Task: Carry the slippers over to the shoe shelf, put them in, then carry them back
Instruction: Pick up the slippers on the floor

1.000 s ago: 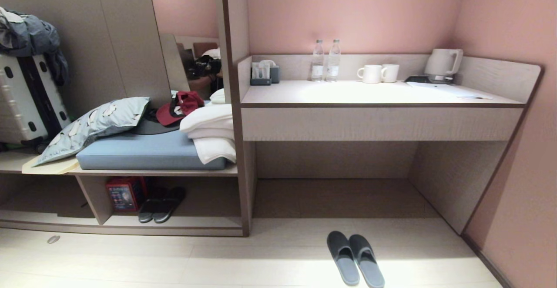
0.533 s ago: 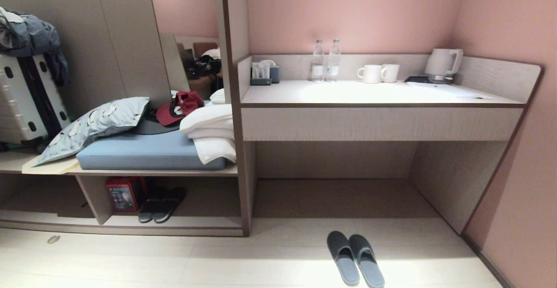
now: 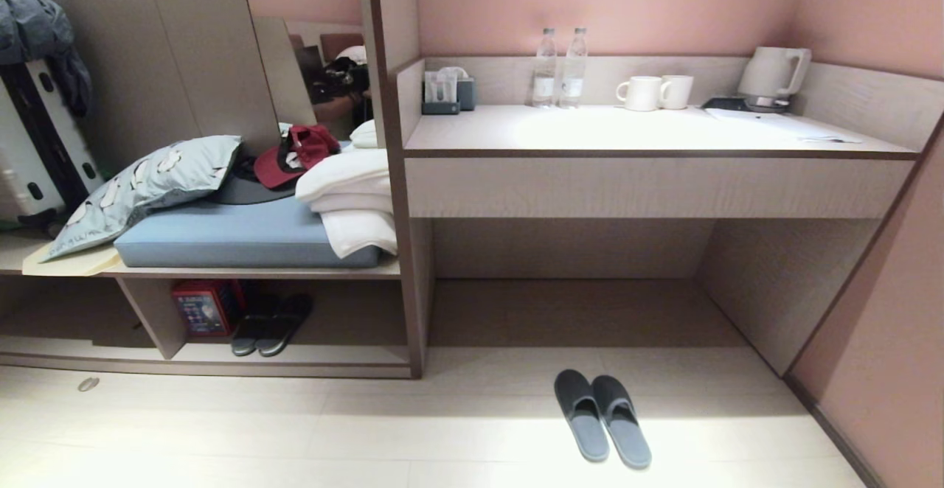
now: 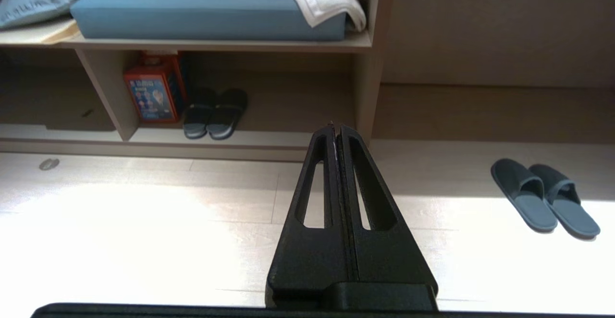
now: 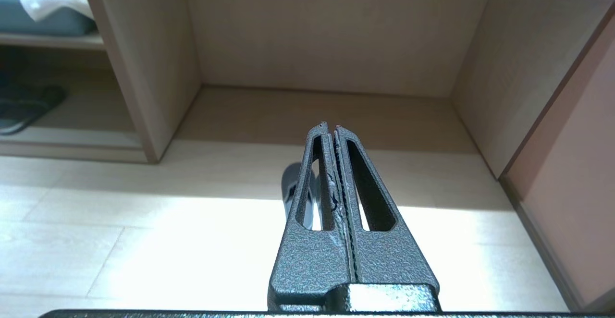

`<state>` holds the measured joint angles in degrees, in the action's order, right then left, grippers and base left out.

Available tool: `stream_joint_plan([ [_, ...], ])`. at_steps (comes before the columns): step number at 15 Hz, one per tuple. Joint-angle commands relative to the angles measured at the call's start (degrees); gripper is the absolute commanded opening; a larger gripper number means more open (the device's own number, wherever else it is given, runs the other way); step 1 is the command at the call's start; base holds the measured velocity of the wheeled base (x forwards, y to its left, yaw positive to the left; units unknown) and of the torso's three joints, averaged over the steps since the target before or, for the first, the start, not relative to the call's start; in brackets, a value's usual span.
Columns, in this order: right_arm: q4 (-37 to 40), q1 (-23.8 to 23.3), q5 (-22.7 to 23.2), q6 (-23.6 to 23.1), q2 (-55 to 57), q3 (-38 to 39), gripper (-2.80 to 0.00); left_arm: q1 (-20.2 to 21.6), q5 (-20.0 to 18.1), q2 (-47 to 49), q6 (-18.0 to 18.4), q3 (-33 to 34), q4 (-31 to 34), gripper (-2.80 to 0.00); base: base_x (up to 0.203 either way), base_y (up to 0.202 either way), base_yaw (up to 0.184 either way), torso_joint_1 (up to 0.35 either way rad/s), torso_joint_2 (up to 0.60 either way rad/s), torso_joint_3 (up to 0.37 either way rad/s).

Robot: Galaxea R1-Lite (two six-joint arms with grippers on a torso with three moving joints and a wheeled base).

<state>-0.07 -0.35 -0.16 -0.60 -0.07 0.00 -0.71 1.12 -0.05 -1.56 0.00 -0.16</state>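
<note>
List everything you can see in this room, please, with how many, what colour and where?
slippers: two, charcoal, floor before desk
second pair: two, dark, in shoe shelf
box: one, red, shoe shelf
cushion: one, blue, bench
pillow: one, pale blue, bench
cap: one, red, bench
towels: white, bench
suitcase: one, white, far left
bottles: two, clear, desk
mugs: two, white, desk
kettle: one, white, desk
left gripper: black, shut, above floor
right gripper: dark, shut, above floor

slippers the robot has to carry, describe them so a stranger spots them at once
Find the long pale wood desk against the pink wall. On the light floor before its open knee recess lies a pair of dark charcoal fabric slippers with blue-grey insoles. The other dark pair sits inside the low cubby, beside a red box.
</note>
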Motion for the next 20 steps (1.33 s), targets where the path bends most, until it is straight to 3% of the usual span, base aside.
stream_joint_plan([
  [1,0.0,0.0,0.0,0.0,-2.2,2.3,-2.8,0.0,0.0,0.0,0.0,0.0,0.0,-2.8,0.0,0.0,0.0,0.007,0.01,-0.192],
  [20,0.0,0.0,0.0,0.0,-2.2,2.3,-2.8,0.0,0.0,0.1,-0.1,0.0,-0.1,-2.8,0.0,0.0,0.0,0.002,0.0,-0.197],
])
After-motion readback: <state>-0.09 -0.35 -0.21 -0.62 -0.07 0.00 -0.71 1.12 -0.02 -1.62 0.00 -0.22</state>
